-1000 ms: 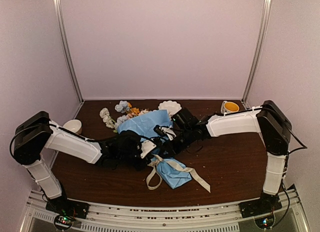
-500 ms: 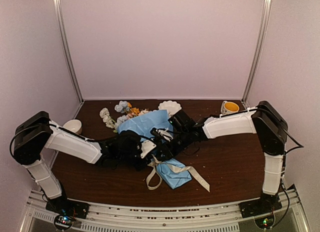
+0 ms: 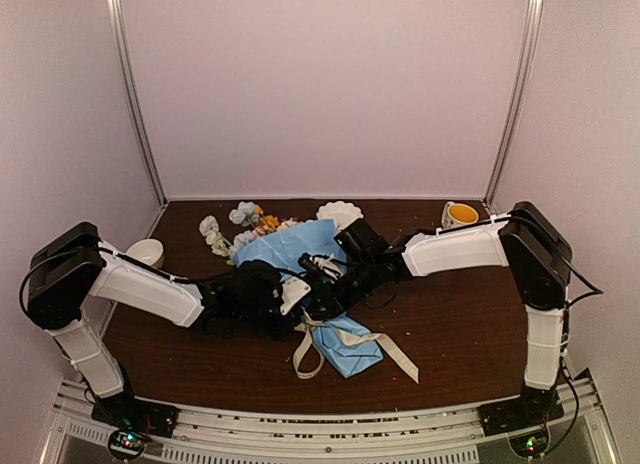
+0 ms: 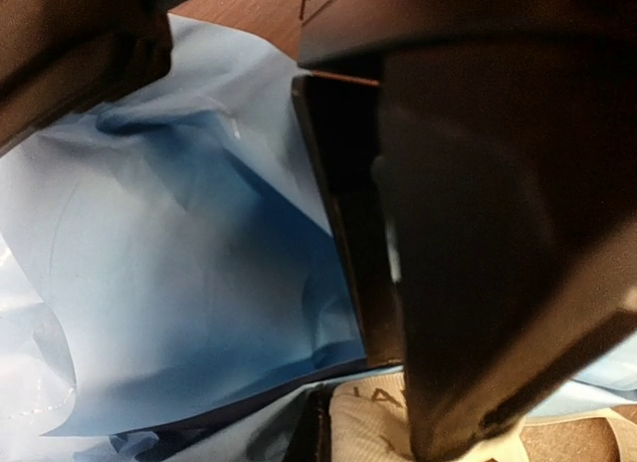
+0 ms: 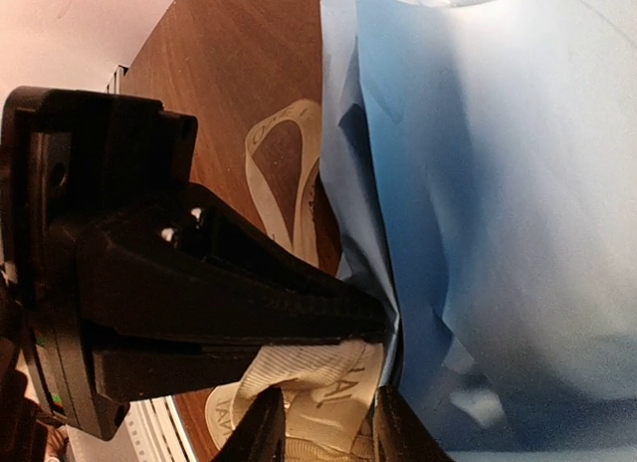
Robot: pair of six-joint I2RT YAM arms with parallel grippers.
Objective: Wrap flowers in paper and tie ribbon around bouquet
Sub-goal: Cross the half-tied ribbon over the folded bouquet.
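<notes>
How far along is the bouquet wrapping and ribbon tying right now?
Done: the flowers sit wrapped in the paper. In hand: the ribbon sits at the wrap's waist, loop and tails loose, with the left gripper and right gripper meeting there. Still to do: a finished bow; I can't see a tight knot.

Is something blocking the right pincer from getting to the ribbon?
Nothing visible does. The ribbon lies right at the tip of the right pincer, beside the edge of the blue paper.
</notes>
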